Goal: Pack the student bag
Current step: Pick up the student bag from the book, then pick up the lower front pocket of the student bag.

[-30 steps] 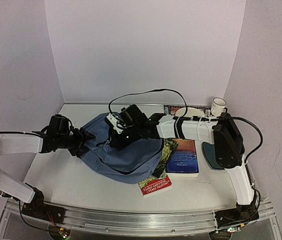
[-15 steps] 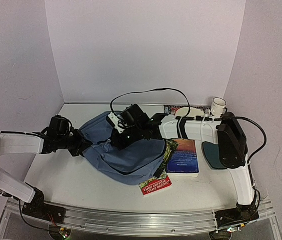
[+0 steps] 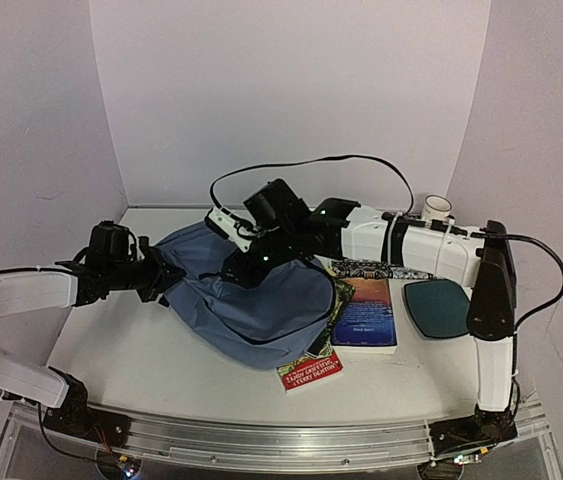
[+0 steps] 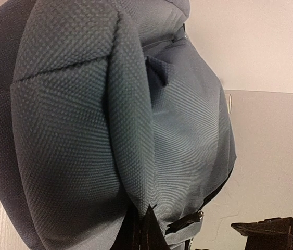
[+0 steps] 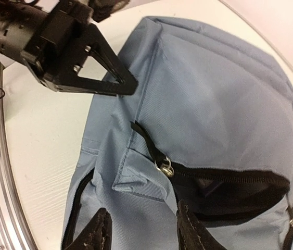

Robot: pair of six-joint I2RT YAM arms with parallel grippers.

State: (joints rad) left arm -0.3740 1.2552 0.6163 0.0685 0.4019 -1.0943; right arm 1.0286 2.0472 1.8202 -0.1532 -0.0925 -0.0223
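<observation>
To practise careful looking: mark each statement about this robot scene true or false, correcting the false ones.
1. The left claw is shut on the student bag's fabric. True.
2. The right claw holds a book. False: it is open over the bag, holding nothing.
3. The blue book is inside the bag. False: it lies on the table beside the bag.
4. One zipper on the bag is partly open. True.
</observation>
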